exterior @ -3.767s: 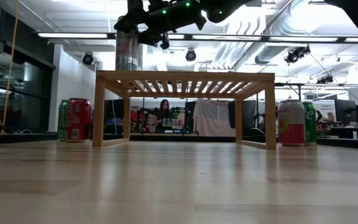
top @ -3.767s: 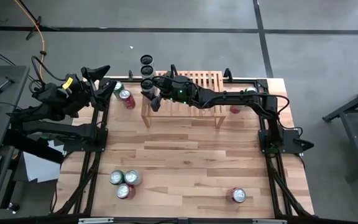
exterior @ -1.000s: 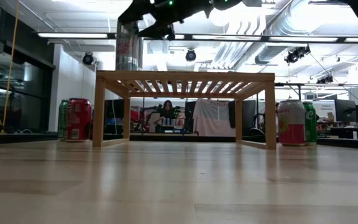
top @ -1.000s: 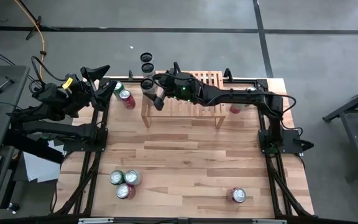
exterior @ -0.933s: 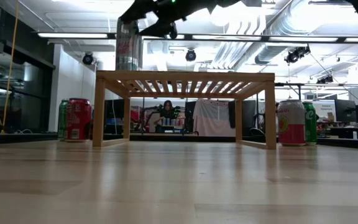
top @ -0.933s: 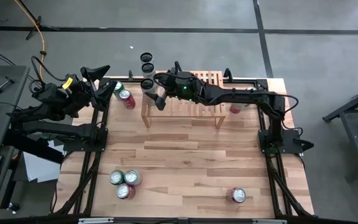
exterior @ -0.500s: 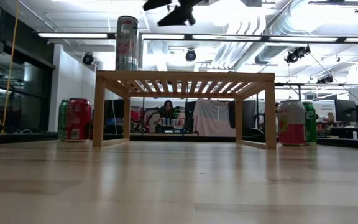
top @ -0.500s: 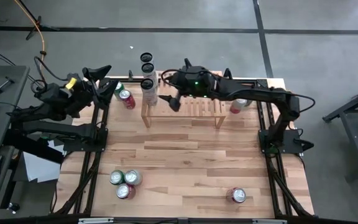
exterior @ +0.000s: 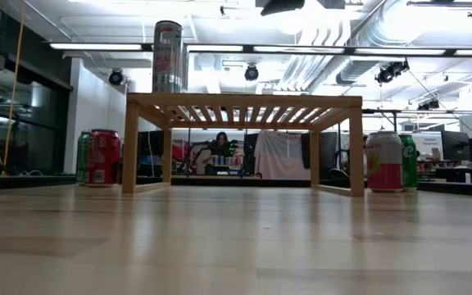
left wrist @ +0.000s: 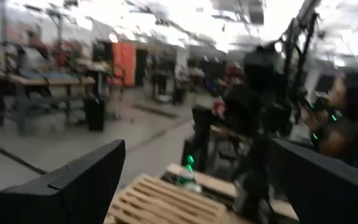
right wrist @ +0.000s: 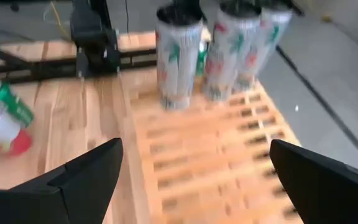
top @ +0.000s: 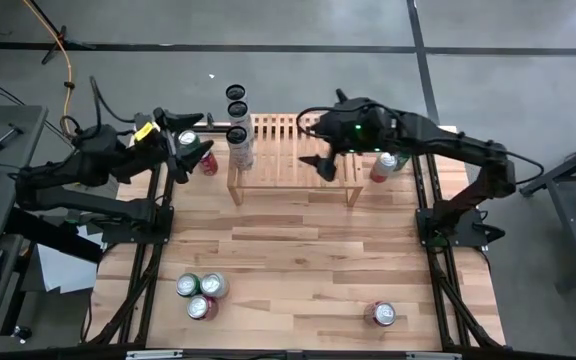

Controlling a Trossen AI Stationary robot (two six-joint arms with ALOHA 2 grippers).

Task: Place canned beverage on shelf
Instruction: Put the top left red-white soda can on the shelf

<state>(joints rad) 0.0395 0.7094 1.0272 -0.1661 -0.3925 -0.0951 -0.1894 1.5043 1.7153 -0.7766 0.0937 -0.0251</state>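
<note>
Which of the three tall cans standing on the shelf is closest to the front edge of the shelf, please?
The tall can at the near end of the row, at the shelf's left front corner. The other two stand in line behind it, toward the table's far edge.

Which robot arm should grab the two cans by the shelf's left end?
Probably the left: its open left gripper hovers high above the cans, while the open right gripper hangs over the shelf.

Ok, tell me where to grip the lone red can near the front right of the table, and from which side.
Grip the red can around its round side wall, coming down from above: it stands upright, top showing, with bare table all round. The right gripper, open over the shelf, is probably better placed.
</note>
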